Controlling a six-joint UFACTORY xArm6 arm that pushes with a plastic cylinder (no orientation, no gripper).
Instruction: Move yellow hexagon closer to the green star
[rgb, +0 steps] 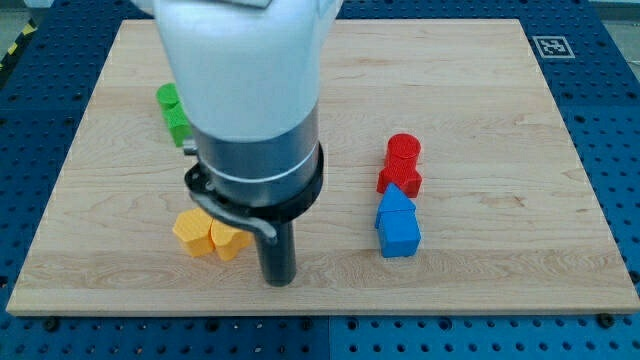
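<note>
A yellow hexagon (190, 231) lies on the wooden board (480, 100) at the lower left. Another yellow block (229, 241) touches its right side; I cannot make out its shape. Two green blocks sit at the upper left, partly hidden behind the arm: a rounded one (167, 97) and below it a jagged one (178, 126) that looks like the star. My tip (279, 283) rests on the board just right of the yellow pair, a small gap from the right yellow block. The green blocks are well above the hexagon.
A red cylinder (404, 151) and a second red block (401, 181) stand right of centre. Two blue blocks (397, 206) (402, 238) sit directly below them. A black-and-white marker (553, 46) is at the board's top right corner. The arm body (250, 110) hides the upper middle.
</note>
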